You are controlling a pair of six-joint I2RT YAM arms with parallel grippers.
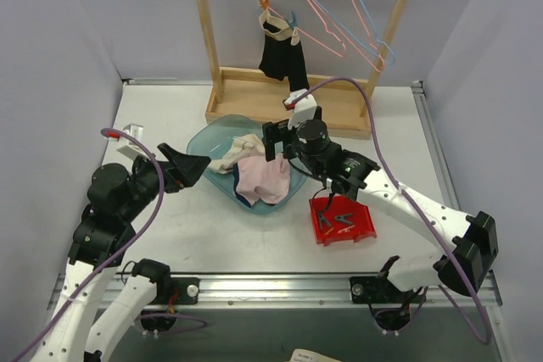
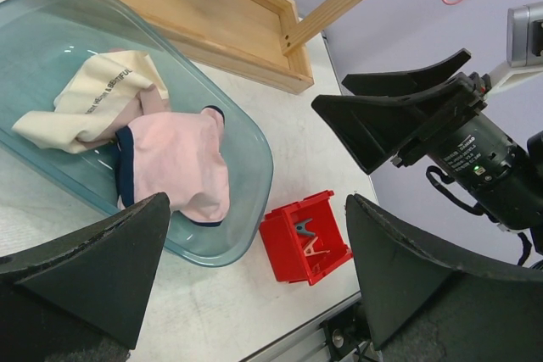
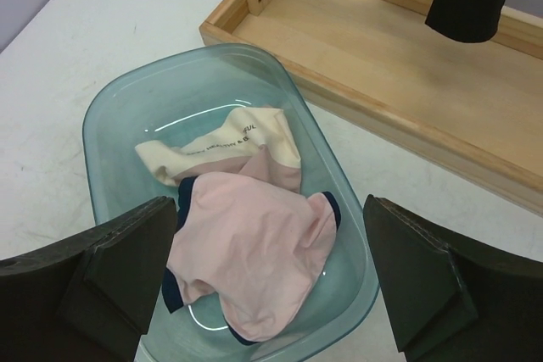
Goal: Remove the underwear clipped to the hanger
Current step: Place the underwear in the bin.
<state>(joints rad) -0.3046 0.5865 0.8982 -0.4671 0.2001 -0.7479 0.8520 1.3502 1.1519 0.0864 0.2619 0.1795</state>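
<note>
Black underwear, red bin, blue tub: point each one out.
black underwear (image 1: 281,57): top external view, middle of hanging cloth.
red bin (image 2: 284,252): left wrist view, near outer wall.
blue tub (image 3: 161,95): right wrist view, bare inner wall.

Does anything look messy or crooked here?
Yes. The wire hangers on the wooden rack hang crooked, with the black underwear clipped at their left end. The pink underwear lies crumpled in the blue bowl.

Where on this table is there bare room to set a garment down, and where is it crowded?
Free: the strip of table between the basin, the red bin and the near rail; also the far-left corner beside the rack base. Crowded: the centre, right gripper by the basin.
</note>
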